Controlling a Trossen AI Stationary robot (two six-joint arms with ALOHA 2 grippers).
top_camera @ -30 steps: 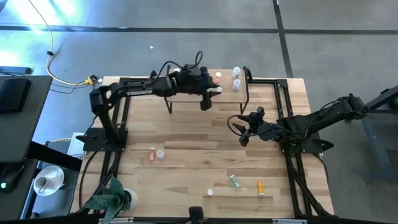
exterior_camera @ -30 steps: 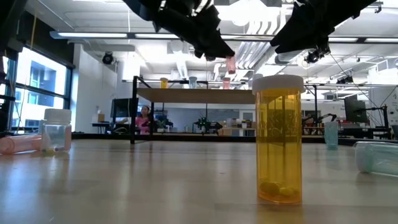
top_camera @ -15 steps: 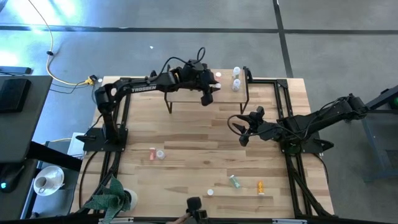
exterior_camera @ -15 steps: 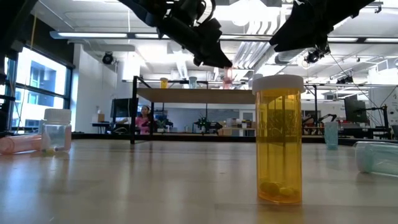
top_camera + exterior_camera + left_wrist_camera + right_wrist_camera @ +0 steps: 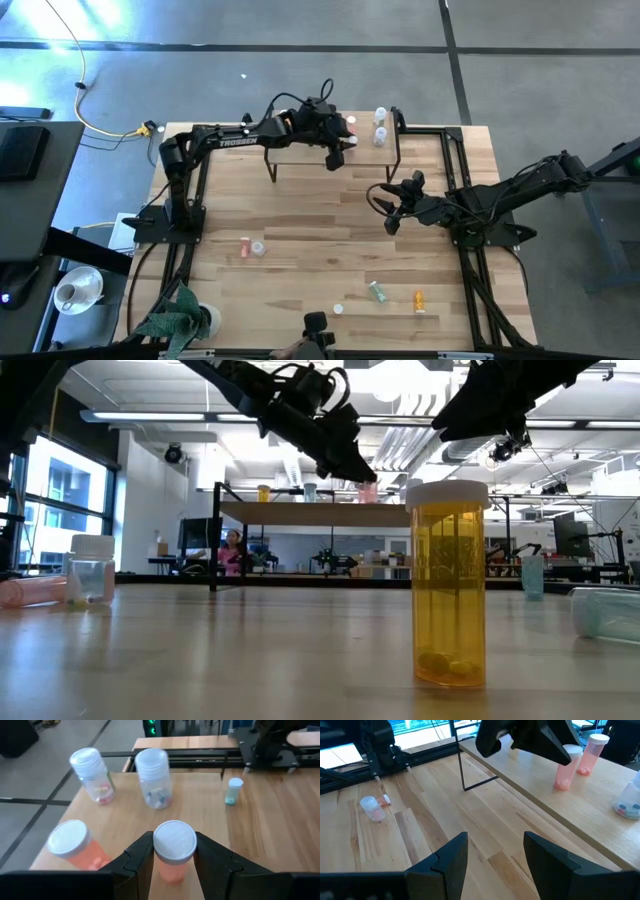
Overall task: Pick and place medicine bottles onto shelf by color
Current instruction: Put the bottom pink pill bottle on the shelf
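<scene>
Light wooden plank tabletop (image 5: 300,215) lies below the left gripper (image 5: 338,152). Yellow cable (image 5: 100,128) runs over grey floor (image 5: 300,60), off the table and well apart from that gripper. Green leafy plant (image 5: 178,315) and white cup (image 5: 72,292) sit farthest from it. Seated person (image 5: 232,550) is visible in the room far behind it.

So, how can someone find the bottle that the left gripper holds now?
Look at the small raised wood-topped shelf at the table's far edge. Near its right end, the left gripper is closed on a pink bottle with a white cap. Its pink neighbour and two clear bottles stand free.
</scene>
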